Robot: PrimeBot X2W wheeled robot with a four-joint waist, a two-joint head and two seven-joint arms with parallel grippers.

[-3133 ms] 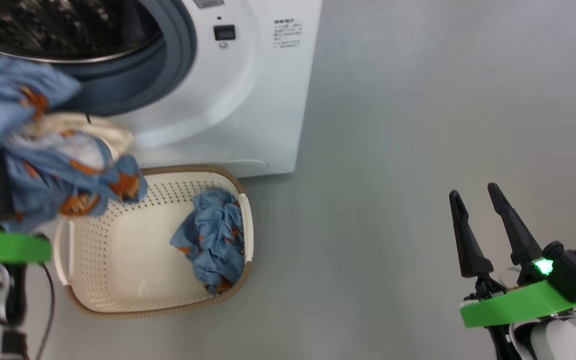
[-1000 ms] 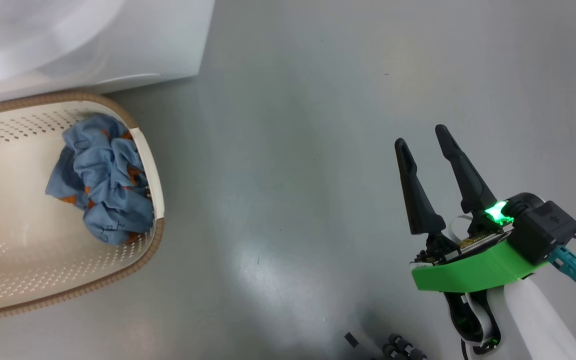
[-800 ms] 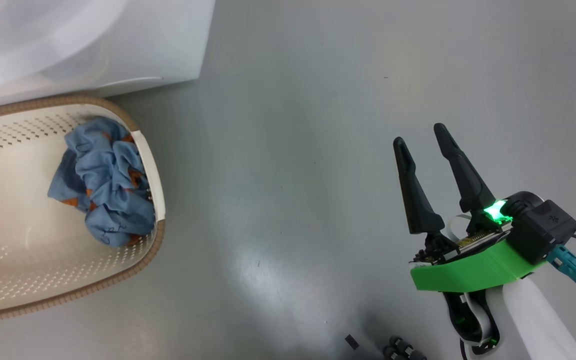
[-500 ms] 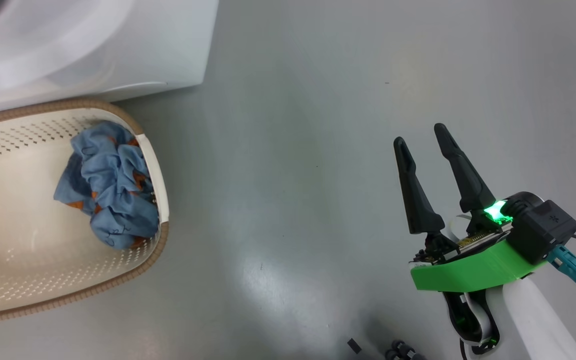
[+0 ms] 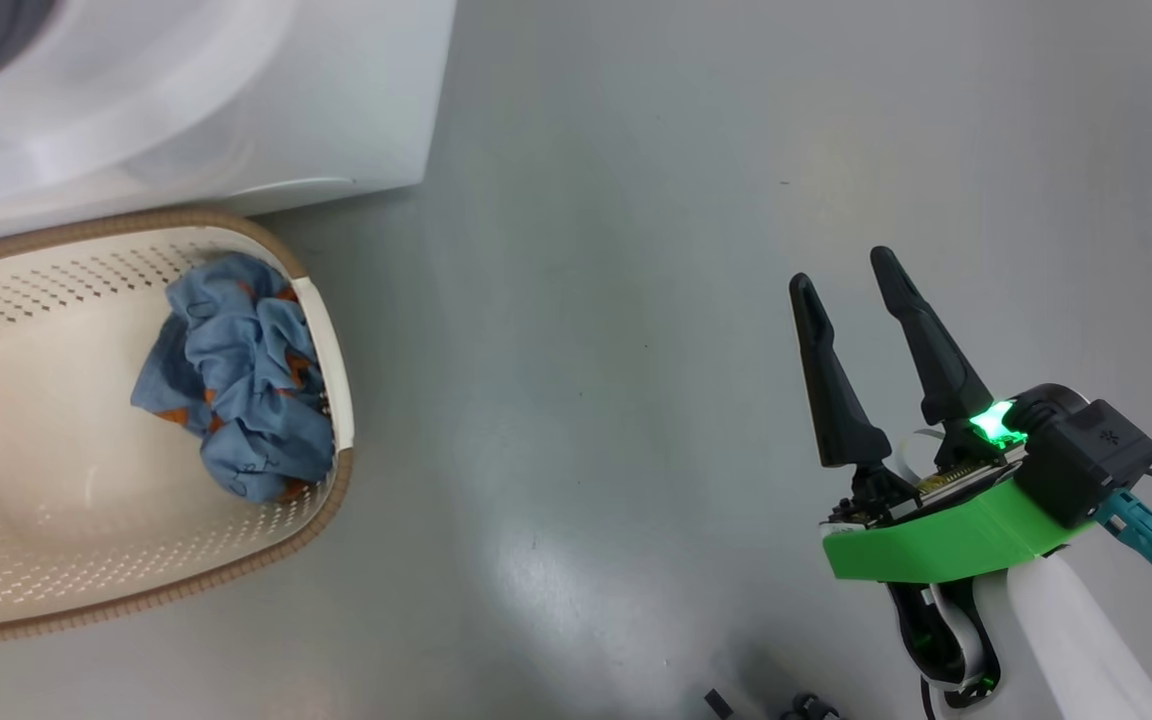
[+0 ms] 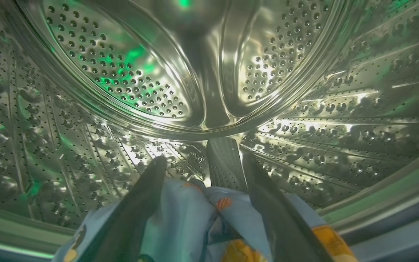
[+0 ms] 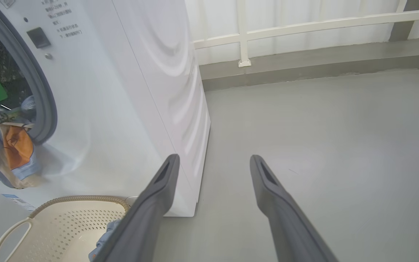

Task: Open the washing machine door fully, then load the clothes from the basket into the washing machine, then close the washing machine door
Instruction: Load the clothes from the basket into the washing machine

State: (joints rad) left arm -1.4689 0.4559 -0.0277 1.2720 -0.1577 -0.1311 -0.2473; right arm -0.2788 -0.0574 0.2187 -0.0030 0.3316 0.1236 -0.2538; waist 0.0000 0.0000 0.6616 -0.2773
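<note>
Garment (image 6: pixel 180 218) now in drum (image 6: pixel 209 72) (another (image 5: pixel 241 385) in basket (image 5: pixel 333 500))

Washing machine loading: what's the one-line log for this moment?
left tool: inside drum with first garment | right tool: open, empty | second garment: in basket

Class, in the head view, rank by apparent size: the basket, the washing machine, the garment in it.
1. basket
2. washing machine, close behind; the frame crops both, so this order is unsure
3. garment, clearly smallest
</note>
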